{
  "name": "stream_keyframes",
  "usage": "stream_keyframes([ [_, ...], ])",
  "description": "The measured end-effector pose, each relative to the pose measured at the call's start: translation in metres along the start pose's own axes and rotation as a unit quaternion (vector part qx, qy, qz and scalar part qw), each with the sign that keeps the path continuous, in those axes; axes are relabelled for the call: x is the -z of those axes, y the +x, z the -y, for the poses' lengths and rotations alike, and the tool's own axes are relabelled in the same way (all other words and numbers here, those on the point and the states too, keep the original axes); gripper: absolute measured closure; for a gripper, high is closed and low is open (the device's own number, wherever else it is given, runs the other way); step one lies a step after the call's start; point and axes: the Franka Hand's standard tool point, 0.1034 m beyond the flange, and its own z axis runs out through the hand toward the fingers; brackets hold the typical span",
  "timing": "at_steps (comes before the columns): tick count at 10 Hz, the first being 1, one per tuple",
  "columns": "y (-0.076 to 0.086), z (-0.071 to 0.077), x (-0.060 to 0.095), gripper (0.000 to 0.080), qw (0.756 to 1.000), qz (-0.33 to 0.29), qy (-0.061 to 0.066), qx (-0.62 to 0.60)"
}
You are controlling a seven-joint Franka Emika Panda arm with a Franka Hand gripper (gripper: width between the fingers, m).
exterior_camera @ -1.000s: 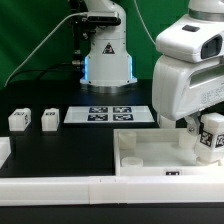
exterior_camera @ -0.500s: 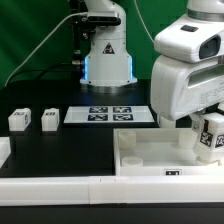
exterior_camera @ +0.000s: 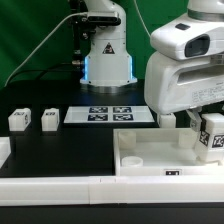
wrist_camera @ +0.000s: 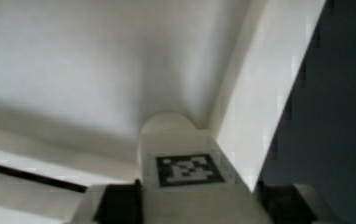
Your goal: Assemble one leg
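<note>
Wrist view: is the end effector [wrist_camera: 189, 203] really on the leg [wrist_camera: 187, 150]?

Yes. The leg sits between the jaws with its tagged face toward the camera. The jaws press on its two sides, so I read it as clamped on the leg.

And where is it in the scene?

The exterior view has the leg [exterior_camera: 213, 138] at that view's right, held at the right end of the white tray-like part [exterior_camera: 140, 158] and off the counter [exterior_camera: 60, 150]. I take the leg's lower end to be standing in the corner socket beneath.

So the step is screwing it in?

That is my judgement. Keep the leg upright, and turn it in the corner socket to screw it in. Any turning should come with only light downward pressure, and it should be let go only once it stands by itself.

Risks?

Catching the tray's wall and dragging the tray, or the leg twisting in the grip. A loose leg [exterior_camera: 19, 119], its neighbour [exterior_camera: 50, 119] and the marker board [exterior_camera: 110, 113] lie well apart.
</note>
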Motion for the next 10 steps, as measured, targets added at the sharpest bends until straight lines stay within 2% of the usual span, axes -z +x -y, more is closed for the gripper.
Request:
stream_keyframes([
  [2,-0.0001,-0.0002,0.0000,0.0489,0.993,0.000,0.009,-0.117],
  [3,0.0003,0.0003,0.0008,0.0489,0.980,0.001,0.018,-0.196],
  [5,0.0013,0.0005,0.0016,0.0494,0.954,0.002,0.025,-0.300],
  [7,0.0031,0.0032,0.0008,0.0494,0.916,-0.002,0.026,-0.401],
  [8,0.0031,0.0040,0.0006,0.0494,0.906,-0.001,0.026,-0.423],
  [10,0.0031,0.0065,0.0001,0.0497,0.859,0.003,0.028,-0.511],
])
